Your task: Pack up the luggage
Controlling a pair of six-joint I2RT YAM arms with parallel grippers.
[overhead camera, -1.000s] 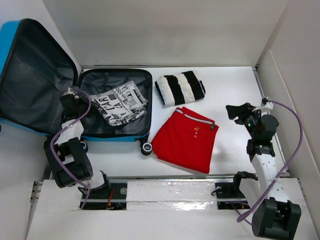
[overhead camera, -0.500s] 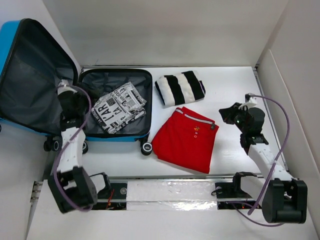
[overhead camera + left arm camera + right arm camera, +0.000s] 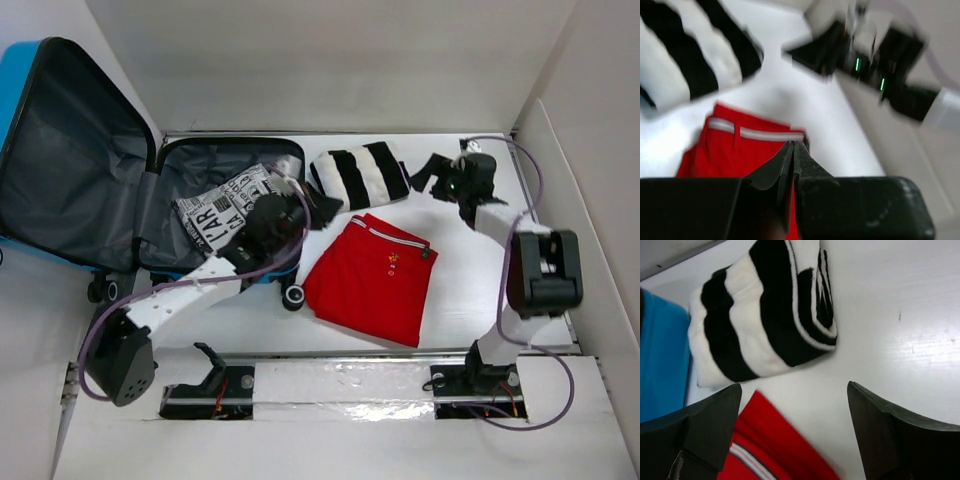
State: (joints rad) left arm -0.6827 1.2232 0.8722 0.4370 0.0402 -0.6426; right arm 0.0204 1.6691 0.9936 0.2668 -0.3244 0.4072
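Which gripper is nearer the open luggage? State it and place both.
Left. The left gripper, fingers shut, hangs just off the rim of the luggage, above the red shirt's top edge. The right gripper, fingers open, is beyond the striped garment.

Top view: the luggage [image 3: 70, 160] lid runs off the upper-left edge, and the left arm [image 3: 185, 288] covers part of the newsprint cloth [image 3: 210, 210]. Left wrist view: blurred throughout, with the striped garment [image 3: 685, 60] cut at upper left. Right wrist view: the red garment [image 3: 767, 440] is cut at the bottom.
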